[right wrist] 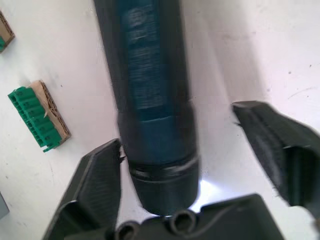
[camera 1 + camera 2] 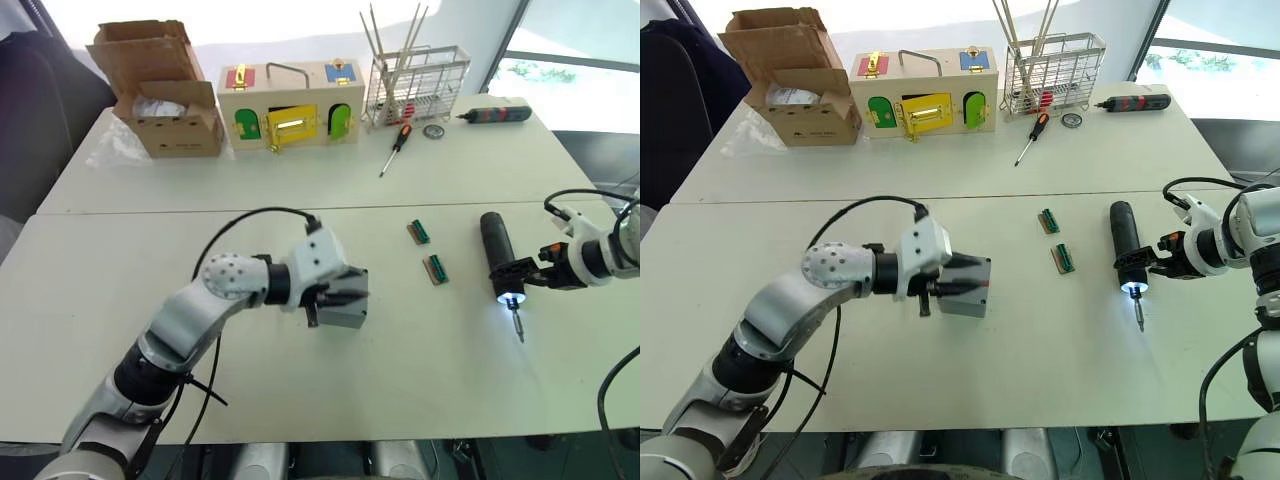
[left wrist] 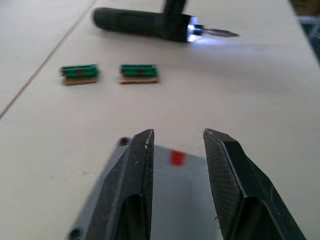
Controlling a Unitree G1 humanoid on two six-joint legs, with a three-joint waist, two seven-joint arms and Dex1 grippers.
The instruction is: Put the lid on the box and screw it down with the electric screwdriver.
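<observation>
The electric screwdriver [image 2: 499, 252] lay lengthwise between the right gripper's [image 1: 200, 165] wide-open fingers — bit (lit) toward the robot — left gripper [image 3: 177, 150] only partly open over the box [image 2: 966, 287].

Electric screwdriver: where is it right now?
The electric screwdriver lies on the table's right side, between the right gripper's open fingers, right of two green connectors.

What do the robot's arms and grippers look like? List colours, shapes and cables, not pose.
Both arms have silver-grey segments with black joints and loose black cables. The left arm has a round perforated elbow cap and a white wrist block. The left gripper and the right gripper each have two black, wedge-shaped fingers.
</observation>
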